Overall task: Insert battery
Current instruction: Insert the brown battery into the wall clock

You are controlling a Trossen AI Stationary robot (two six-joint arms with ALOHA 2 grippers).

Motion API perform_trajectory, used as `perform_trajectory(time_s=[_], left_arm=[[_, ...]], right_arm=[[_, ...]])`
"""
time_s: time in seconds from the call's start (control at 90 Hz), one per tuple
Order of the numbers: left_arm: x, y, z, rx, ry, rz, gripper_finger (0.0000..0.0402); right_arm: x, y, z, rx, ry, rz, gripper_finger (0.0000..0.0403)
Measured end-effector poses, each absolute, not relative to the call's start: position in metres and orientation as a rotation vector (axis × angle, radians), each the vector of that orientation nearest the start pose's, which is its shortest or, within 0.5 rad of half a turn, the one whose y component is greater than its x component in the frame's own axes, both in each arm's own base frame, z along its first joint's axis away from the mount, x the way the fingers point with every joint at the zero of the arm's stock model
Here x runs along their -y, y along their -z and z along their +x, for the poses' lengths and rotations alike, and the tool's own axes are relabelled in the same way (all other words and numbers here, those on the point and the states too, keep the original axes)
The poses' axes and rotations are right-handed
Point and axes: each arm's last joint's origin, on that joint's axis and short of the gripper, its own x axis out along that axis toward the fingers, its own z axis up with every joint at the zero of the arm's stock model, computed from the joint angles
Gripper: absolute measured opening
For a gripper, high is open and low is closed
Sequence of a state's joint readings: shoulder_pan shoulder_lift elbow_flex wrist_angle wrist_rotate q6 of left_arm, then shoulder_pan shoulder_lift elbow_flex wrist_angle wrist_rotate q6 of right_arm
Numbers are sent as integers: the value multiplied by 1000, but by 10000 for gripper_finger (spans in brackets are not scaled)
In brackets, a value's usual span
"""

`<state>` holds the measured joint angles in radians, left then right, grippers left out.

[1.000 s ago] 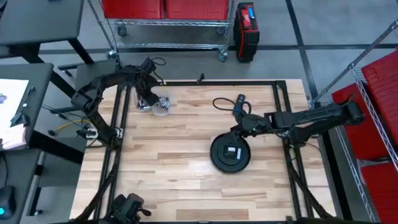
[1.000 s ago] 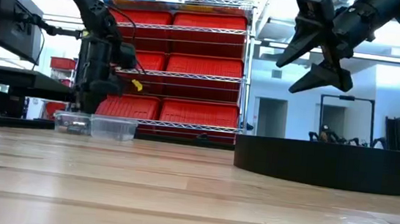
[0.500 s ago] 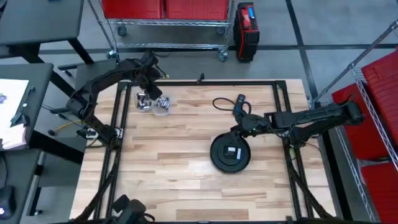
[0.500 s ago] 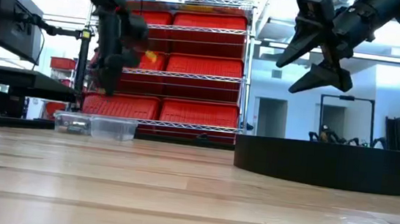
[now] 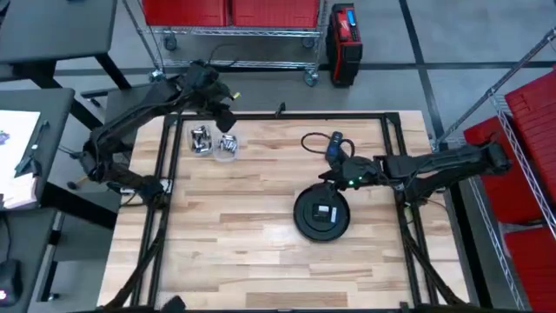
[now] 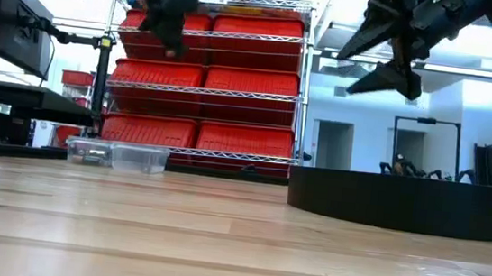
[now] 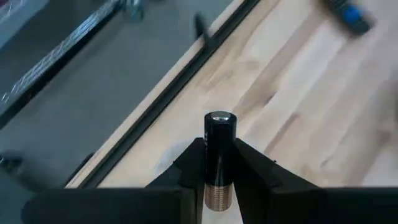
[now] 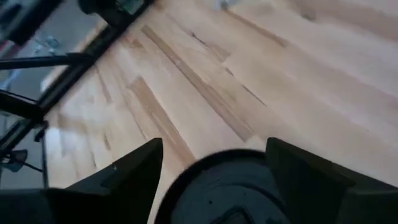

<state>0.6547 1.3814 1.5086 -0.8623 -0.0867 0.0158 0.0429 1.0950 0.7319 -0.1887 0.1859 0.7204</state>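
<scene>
1. The left gripper [image 7: 219, 163] is clamped on the battery [image 7: 219, 149], pinching its black body, with the copper-coloured lower end and the metal cap standing clear of the fingertips.
2. From above, the left gripper [image 5: 223, 109] hangs over the far-left corner of the table [image 5: 252, 252], just beyond the two clear trays [image 5: 215, 144]; in the low view it rides high, well above them.
3. The right gripper [image 8: 214, 168] hovers with its jaws spread and nothing between them, over the far rim of the round black device [image 5: 322, 213], which sits right of centre.
4. My read: pick-up is done and the carry is in hand; insertion has not begun.
5. Next move calls for a long traverse to the right and nearer, toward the small pale rectangle in the device's middle, which looks like the slot.
6. The battery must then be lined up with that slot and lowered gently; which way round it goes I cannot tell.
</scene>
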Motion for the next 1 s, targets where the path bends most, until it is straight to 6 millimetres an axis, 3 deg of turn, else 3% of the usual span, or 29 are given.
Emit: perform_trajectory(time_s=[0.311,0.489,0.656,0.811,1.0], left_arm=[[-123,-427,258,-419,-544,-210,41],[-101,-443,274,-221,-455,-250,41],[-80,-457,284,-83,-367,-239,41],[-66,-467,288,24,-305,-261,41],[-59,-466,296,50,-274,-295,41]], right_arm=[[-2,-312,204,-108,234,468,276],[-6,-336,199,84,167,316,276],[-9,-345,202,189,140,238,276],[-9,-350,204,255,124,324,276],[-6,-351,207,287,132,350,276]])
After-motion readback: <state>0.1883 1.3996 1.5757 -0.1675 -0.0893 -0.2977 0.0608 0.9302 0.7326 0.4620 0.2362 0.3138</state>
